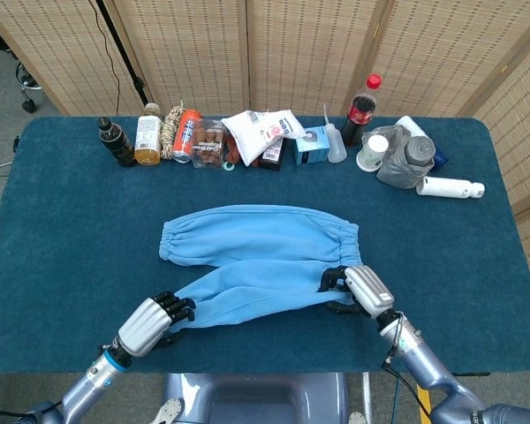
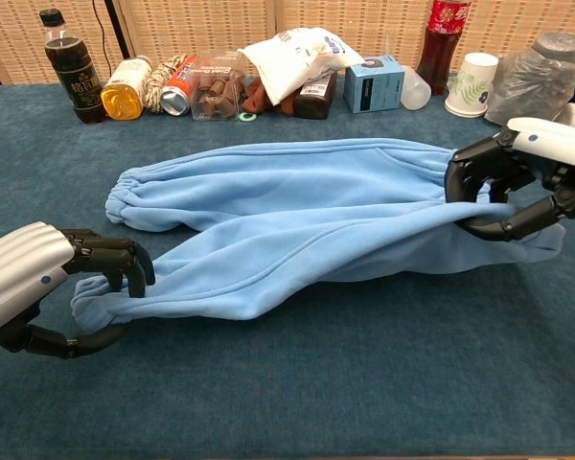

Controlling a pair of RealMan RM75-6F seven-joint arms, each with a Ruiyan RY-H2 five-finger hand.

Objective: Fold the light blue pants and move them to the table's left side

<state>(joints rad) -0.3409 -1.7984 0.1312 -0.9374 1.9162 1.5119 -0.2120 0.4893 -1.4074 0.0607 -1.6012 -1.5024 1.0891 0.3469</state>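
Observation:
The light blue pants lie spread across the middle of the dark blue table, one leg stretched flat at the back, the other slanting toward the front left. My left hand is closing around the cuff of the front leg, fingers curled over it and thumb beneath. My right hand holds the waist end at the right, fingers wrapped around a bunch of fabric lifted slightly off the table.
Along the table's back edge stand bottles, a can, snack packs, a small blue box, a cola bottle, a paper cup and a white bottle lying down.

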